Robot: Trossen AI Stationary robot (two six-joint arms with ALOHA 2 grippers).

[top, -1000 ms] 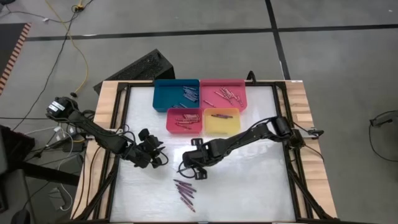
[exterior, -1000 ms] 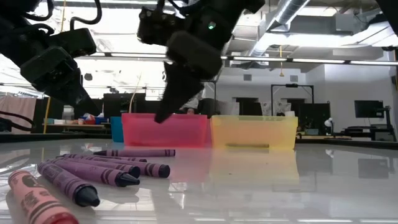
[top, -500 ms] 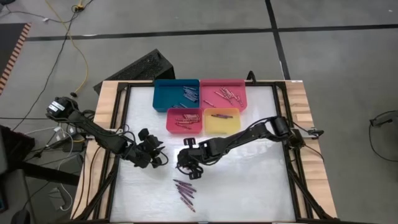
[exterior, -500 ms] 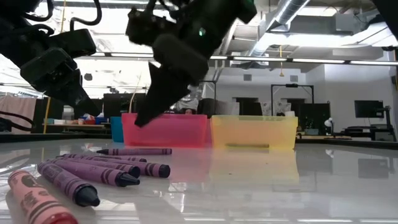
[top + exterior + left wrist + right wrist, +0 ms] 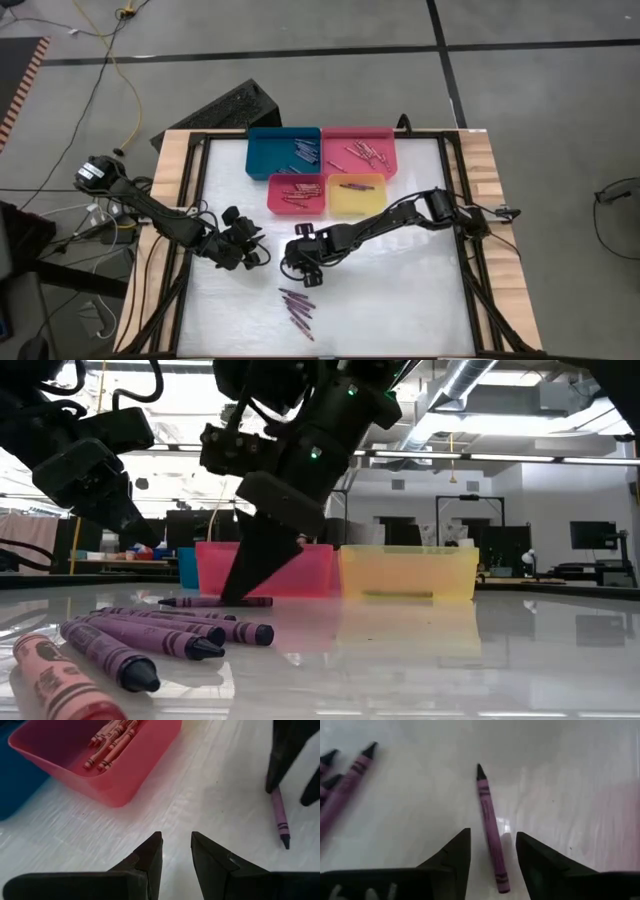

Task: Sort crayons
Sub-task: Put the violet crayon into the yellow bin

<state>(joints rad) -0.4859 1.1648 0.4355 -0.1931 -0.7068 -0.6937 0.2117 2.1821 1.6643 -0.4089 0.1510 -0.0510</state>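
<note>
The right hand (image 5: 490, 851) is down at the tabletop (image 5: 400, 290) with its fingers spread narrowly to either side of a single purple crayon (image 5: 489, 822), which lies flat between them, apart from the loose cluster of purple crayons (image 5: 298, 307) nearer the front edge. The likely trouble: the crayon lies slightly askew to the finger gap, so closing could roll or pivot it out, or nip only its end so that it tilts or drops on the lift (the glossy surface would not help). The left hand (image 5: 176, 851) waits just to the left, fingers narrowly apart and holding nothing, near the red tray (image 5: 296, 193). Trays number four: a blue tray (image 5: 282, 153), a pink tray (image 5: 358, 150), the red one and a yellow tray (image 5: 356, 194). The yellow holds two crayons; the other three hold several each, too small to count. On the tabletop the low view shows roughly five purple crayons, plus one pink-red crayon (image 5: 55, 678) nearest the camera.
</note>
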